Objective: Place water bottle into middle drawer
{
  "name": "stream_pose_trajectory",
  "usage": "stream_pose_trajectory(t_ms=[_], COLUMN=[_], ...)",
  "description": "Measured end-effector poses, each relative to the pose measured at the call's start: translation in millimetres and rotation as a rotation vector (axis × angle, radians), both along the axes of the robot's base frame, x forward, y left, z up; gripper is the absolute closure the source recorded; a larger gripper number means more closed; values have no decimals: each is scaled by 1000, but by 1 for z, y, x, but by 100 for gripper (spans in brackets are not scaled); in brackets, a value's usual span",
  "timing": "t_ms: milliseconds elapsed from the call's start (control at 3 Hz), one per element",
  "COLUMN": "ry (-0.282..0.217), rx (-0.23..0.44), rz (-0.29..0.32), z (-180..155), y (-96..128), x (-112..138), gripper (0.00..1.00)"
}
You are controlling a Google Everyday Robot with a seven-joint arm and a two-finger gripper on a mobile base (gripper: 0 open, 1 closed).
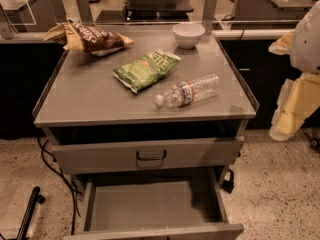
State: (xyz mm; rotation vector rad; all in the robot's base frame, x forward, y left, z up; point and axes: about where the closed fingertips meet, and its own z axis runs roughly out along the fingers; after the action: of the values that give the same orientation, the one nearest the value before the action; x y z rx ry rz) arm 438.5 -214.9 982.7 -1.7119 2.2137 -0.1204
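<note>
The water bottle [187, 92] lies on its side on the grey cabinet top [90, 94], near the front right, with its white cap pointing left. The middle drawer [150, 204] is pulled open below, and its flat grey floor is bare. Above it is a grey drawer front with a dark loop handle [151, 155], pulled out slightly. My gripper [292, 109] hangs at the right edge of the view, beside the cabinet's right side. It is apart from the bottle and higher than the cabinet top. It holds nothing that I can see.
A green chip bag [145, 69] lies just left of the bottle. A brown chip bag [90, 38] is at the back left and a white bowl [188, 34] at the back. Black cables [55, 169] hang at the cabinet's left. A dark rod [27, 214] lies on the floor.
</note>
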Motion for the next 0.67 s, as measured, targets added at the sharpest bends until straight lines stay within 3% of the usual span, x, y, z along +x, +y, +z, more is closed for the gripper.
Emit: stream_pose_trajectory(t_ms=[333, 667], ry=[0, -39], rx=[0, 3], rz=[0, 17], z=[0, -3], y=[0, 6], x=[0, 11], gripper=[0, 0])
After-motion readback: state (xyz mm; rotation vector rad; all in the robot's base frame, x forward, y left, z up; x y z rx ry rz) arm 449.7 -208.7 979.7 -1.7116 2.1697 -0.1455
